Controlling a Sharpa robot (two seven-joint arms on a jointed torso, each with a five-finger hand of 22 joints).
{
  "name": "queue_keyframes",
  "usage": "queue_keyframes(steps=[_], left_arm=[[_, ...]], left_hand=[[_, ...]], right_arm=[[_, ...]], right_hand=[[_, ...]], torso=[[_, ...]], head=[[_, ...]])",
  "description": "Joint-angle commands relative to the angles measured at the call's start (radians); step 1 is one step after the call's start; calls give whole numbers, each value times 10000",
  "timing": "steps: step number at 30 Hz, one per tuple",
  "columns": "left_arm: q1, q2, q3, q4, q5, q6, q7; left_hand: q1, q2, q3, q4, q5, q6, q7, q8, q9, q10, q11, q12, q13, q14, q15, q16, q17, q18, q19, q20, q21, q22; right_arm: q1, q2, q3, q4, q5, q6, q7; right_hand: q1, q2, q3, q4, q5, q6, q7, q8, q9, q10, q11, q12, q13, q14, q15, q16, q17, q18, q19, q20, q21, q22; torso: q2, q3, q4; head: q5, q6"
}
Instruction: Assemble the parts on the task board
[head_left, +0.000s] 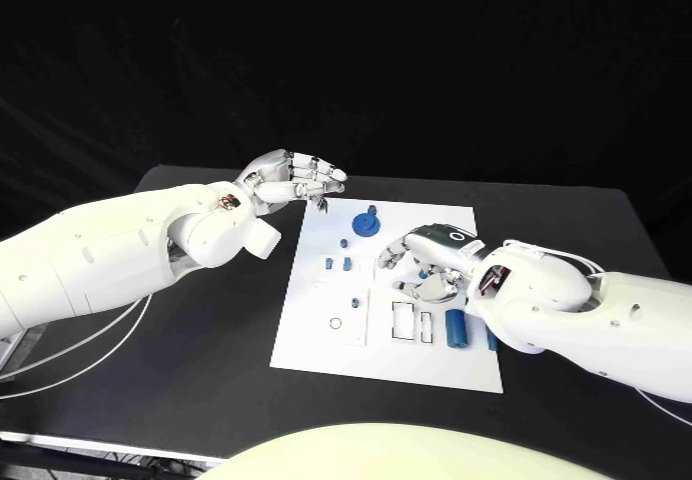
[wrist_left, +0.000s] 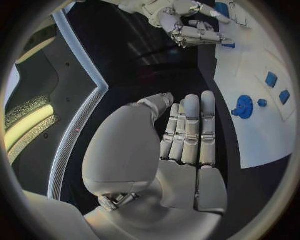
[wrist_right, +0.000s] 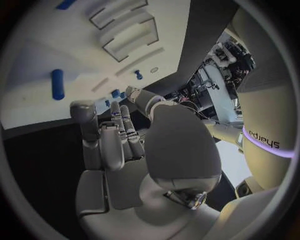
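Note:
The white task board (head_left: 378, 352) lies in the middle of the black table. A blue gear (head_left: 368, 222) (wrist_left: 244, 106) stands at its far end, with small blue pegs (head_left: 339, 264) (wrist_left: 277, 87) just nearer. A blue cylinder (head_left: 456, 325) (wrist_right: 57, 84) lies toward the near right. My right hand (head_left: 421, 268) (wrist_right: 119, 150) hovers well above the board's middle, fingers curved down. A small blue piece (wrist_left: 228, 45) shows at its fingertips; whether it is held is unclear. My left hand (head_left: 296, 180) (wrist_left: 187, 135) hangs above the table off the board's far left corner, fingers straight, holding nothing.
Rectangular slots (head_left: 405, 320) (wrist_right: 128, 42) and a small round hole (head_left: 335, 323) are cut into the board's near half. Another blue part (head_left: 490, 340) lies partly under my right forearm. Bare black table (head_left: 216, 350) surrounds the board.

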Motion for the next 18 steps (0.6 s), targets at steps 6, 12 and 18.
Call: queue_keyframes(steps=[6, 12, 18], left_arm=[[3, 11, -10, 8, -10, 169, 49], [2, 4, -18, 15, -10, 176, 53], [1, -17, -22, 27, 3, 200, 41]], left_hand=[[-44, 69, -45, 8, 38, -55, 8, -69, -14, -69, 22, 12, 11, -10, 46, 42, 8, 144, 49, 4, -59, -10], [-44, 69, -45, 8, 38, -55, 8, -69, -14, -69, 22, 12, 11, -10, 46, 42, 8, 144, 49, 4, -59, -10], [-44, 69, -45, 8, 38, -55, 8, -69, -14, -69, 22, 12, 11, -10, 46, 42, 8, 144, 49, 4, -59, -10]], right_arm=[[357, -455, 44, -309, 550, 590, -14], [260, -349, 31, -803, 311, 896, 18], [120, -181, 21, -1157, -45, 1054, -84]], right_hand=[[-50, -101, -99, 104, 57, -22, 48, -102, -37, -73, 9, 37, -54, 324, -38, 65, 6, 16, 64, -13, -17, 6], [-21, -97, -109, 101, 77, 29, 29, -84, -31, -125, 14, 36, -68, 314, -31, 55, -18, 18, 54, -14, -35, 1], [-11, -96, -120, 104, 81, 65, 15, -70, -27, -149, 15, 39, -74, 310, -26, 52, -28, 23, 41, -15, -63, -14]], torso=[[10, 10, 3], [31, 18, 12], [31, 17, 22]], head=[[-139, 109], [-191, 128], [-170, 114]])
